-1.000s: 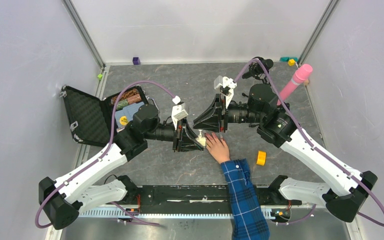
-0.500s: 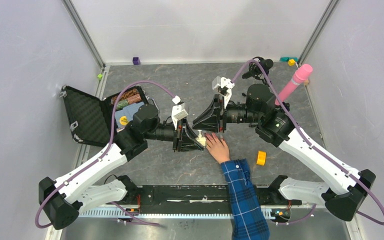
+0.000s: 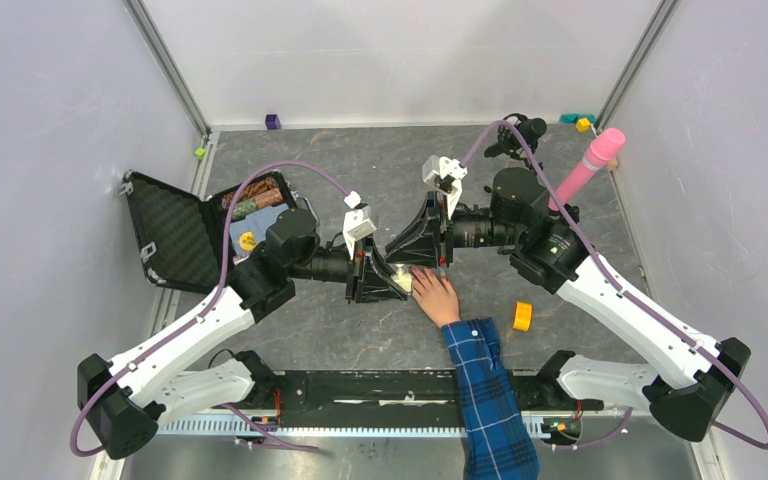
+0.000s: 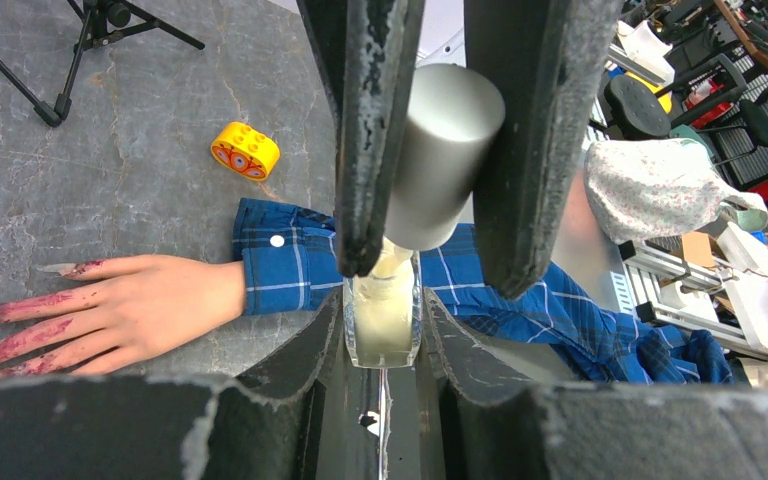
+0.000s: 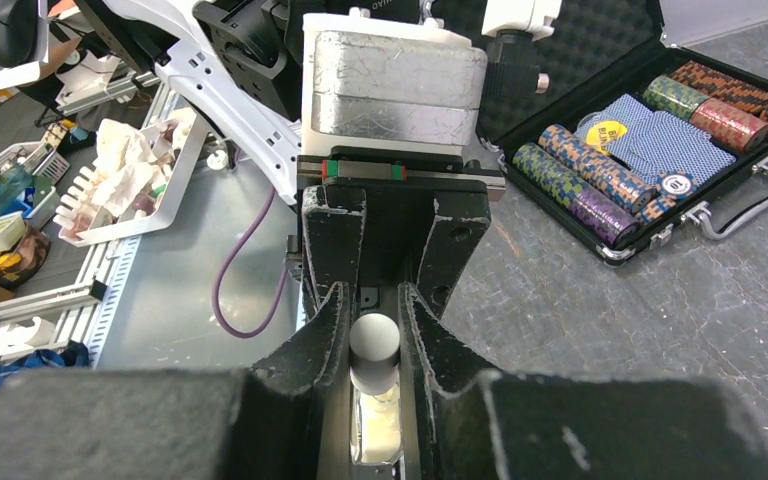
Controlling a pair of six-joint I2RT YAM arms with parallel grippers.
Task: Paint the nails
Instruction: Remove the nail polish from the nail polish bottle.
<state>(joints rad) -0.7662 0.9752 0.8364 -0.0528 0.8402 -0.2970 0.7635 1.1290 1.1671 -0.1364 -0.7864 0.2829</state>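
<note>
A small glass bottle (image 4: pixel 382 320) of pale polish stands between the fingers of my left gripper (image 4: pixel 382 310), which is shut on its body. My right gripper (image 5: pixel 373 300) faces it from the other side, shut on the bottle's grey round cap (image 5: pixel 374 345), also visible as cap (image 4: pixel 443 150). In the top view both grippers meet mid-table at the bottle (image 3: pixel 400 280). Just right of it a pale hand (image 3: pixel 437 295) in a blue plaid sleeve (image 3: pixel 485 380) lies flat. Its long nails (image 4: pixel 57 268) and fingertips are smeared dark pink-red.
An open black case (image 3: pixel 175 235) of poker chips (image 5: pixel 650 130) lies at the left. A yellow block (image 3: pixel 522 316) sits right of the sleeve. A pink cylinder (image 3: pixel 590 165) leans at the back right, beside a small black tripod (image 3: pixel 520 135). Small blocks (image 3: pixel 273 121) dot the far edge.
The right arm has edged slightly to the left, closer over the bottle. The left arm and the hand have stayed where they were.
</note>
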